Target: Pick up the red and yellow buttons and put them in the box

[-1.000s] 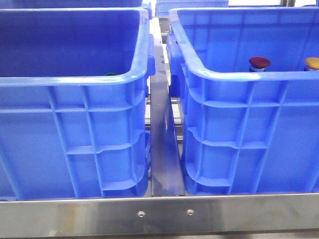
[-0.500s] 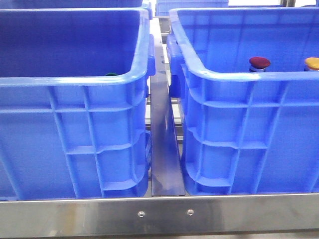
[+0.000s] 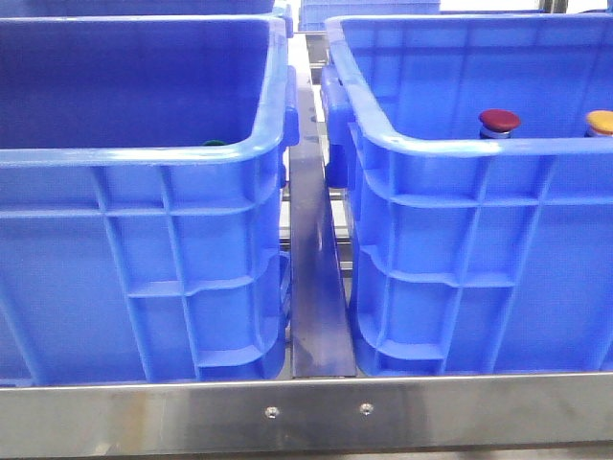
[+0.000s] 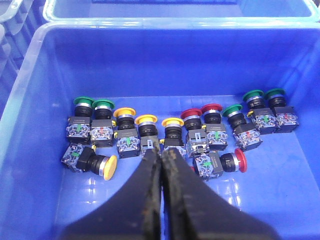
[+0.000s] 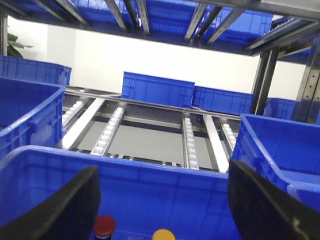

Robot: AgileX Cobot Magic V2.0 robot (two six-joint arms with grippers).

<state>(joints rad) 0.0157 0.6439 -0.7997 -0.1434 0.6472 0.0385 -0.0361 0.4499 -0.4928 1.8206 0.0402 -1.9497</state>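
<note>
A dark red button point(image 3: 499, 121) and a yellow button point(image 3: 601, 121) stand upright inside the right-hand blue box point(image 3: 460, 144). The right wrist view shows the same red button point(image 5: 104, 226) and yellow button point(image 5: 163, 234) low between the fingers of my right gripper point(image 5: 162, 167). That gripper is open and empty, above them. My left gripper point(image 4: 161, 150) is shut on nothing. It hangs over the left crate point(image 4: 150, 65), where several red point(image 4: 191, 114), yellow point(image 4: 125, 112) and green point(image 4: 82, 101) buttons lie in a row. Neither gripper shows in the front view.
The left crate point(image 3: 144, 149) and the box stand side by side with a steel rail point(image 3: 311, 287) between them. A steel frame bar point(image 3: 306, 412) runs along the front. More blue crates point(image 5: 157, 90) and roller tracks point(image 5: 187, 140) lie beyond.
</note>
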